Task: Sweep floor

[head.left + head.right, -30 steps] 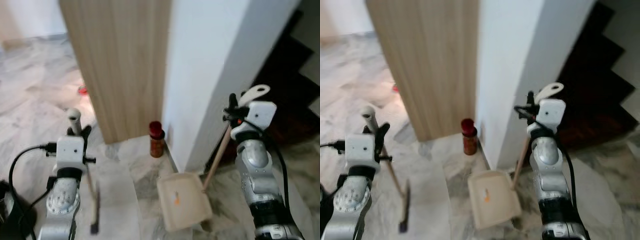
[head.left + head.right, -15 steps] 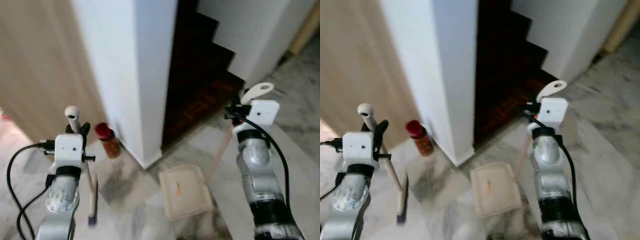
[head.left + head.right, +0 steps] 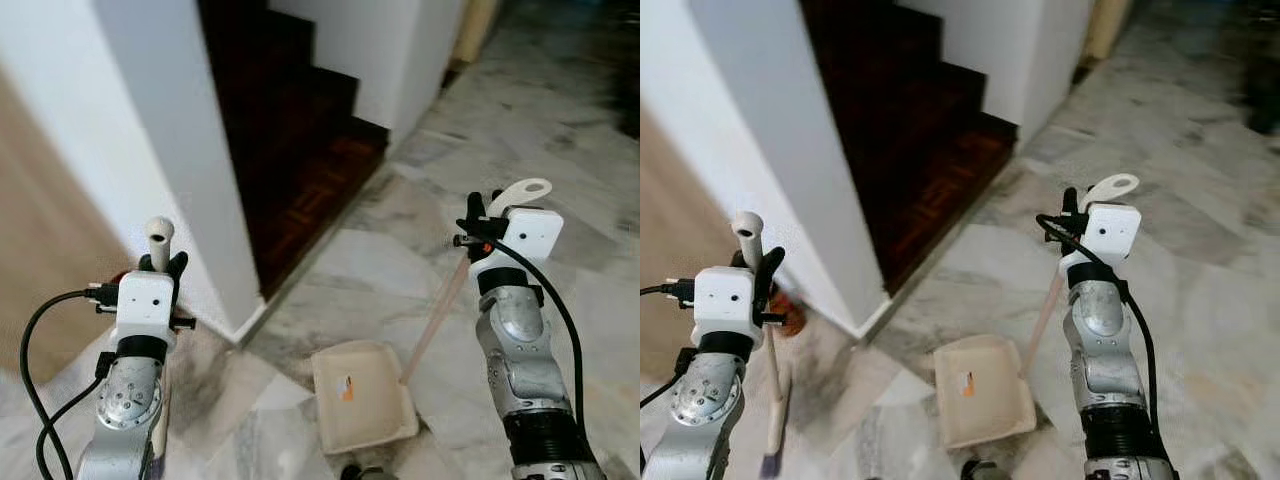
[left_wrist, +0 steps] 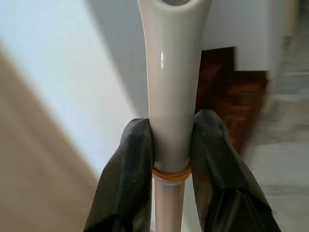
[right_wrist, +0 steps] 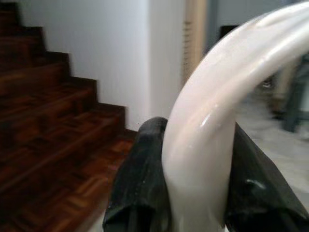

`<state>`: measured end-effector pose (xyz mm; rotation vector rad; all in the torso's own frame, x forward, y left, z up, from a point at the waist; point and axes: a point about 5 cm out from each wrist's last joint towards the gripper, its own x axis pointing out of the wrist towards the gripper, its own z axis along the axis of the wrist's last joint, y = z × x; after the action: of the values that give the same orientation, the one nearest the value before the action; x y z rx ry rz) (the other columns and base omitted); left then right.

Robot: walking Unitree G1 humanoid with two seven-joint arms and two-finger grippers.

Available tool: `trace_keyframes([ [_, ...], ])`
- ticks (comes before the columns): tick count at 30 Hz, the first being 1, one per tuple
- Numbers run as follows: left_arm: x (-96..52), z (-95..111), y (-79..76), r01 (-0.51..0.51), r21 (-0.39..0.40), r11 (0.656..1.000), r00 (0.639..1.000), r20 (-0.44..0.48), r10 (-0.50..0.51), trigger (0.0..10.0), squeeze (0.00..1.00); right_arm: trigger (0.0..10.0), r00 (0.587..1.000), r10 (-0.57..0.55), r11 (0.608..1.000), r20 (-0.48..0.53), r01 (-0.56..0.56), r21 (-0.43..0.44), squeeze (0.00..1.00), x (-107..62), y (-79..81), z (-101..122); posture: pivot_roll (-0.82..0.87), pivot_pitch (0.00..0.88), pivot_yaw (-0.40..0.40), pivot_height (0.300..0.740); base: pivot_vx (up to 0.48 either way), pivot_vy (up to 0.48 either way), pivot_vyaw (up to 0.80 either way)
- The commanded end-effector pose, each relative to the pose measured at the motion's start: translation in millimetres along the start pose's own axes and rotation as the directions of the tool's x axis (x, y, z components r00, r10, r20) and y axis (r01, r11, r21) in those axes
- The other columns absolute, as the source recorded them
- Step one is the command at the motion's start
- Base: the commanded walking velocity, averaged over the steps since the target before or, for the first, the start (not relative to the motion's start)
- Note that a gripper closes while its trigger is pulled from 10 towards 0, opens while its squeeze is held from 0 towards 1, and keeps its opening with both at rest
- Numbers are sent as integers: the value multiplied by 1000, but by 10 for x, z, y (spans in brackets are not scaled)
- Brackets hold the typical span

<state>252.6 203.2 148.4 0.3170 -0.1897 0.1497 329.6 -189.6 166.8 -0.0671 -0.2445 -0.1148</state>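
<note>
My left gripper (image 3: 163,268) is shut on the cream broom handle (image 4: 175,92), whose rounded top sticks up above the fingers (image 4: 128,164). The broom (image 3: 773,400) hangs down beside my left arm, its dark bristle end near the floor. My right gripper (image 3: 478,222) is shut on the looped cream handle (image 5: 212,140) of the dustpan. Its pale stick (image 3: 435,318) slants down to the cream dustpan (image 3: 362,395), which rests on the marble floor between my arms. A small orange mark (image 3: 347,388) lies in the pan.
A white wall corner (image 3: 170,150) stands ahead on the left, with light wood panelling (image 3: 40,260) beyond it. Dark wooden stairs (image 3: 290,110) rise ahead. A red-capped bottle (image 3: 788,300) peeks out by the wall base. Marble floor (image 3: 560,140) stretches to the right.
The whole view has swung to the right: the wood panel and bottle slid left, the stairs and open marble floor came in. Both grippers keep their hold.
</note>
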Motion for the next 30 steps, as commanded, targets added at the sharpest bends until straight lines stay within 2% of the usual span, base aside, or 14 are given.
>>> trace_keyframes([
  [1, -9, 81, 21, 0, 10, 1000, 999, 35, -1, 10000, 0, 10000, 999, 0, 1000, 42, 0, 3, 0, 0, 6, 101, 15, 189, 43, 740, 0, 0, -800],
  [17, -13, 53, -43, 3, -34, 999, 1000, 25, -2, 10000, 0, 10000, 999, 10, 1000, 42, -10, -9, 0, -14, -22, 142, -29, 174, 24, 740, 0, 0, -800],
  [23, -42, 9, -18, -4, -41, 999, 1000, 9, 4, 10000, 0, 10000, 999, 16, 1000, 50, -16, -7, 0, 6, -8, 177, -42, 170, 27, 740, 0, 0, -800],
  [30, -37, 22, 30, -23, -69, 997, 1000, 13, 24, 10000, 0, 10000, 999, 23, 1000, 43, -23, -8, 0, -47, 0, 168, -52, 171, 29, 740, 0, 0, -800],
])
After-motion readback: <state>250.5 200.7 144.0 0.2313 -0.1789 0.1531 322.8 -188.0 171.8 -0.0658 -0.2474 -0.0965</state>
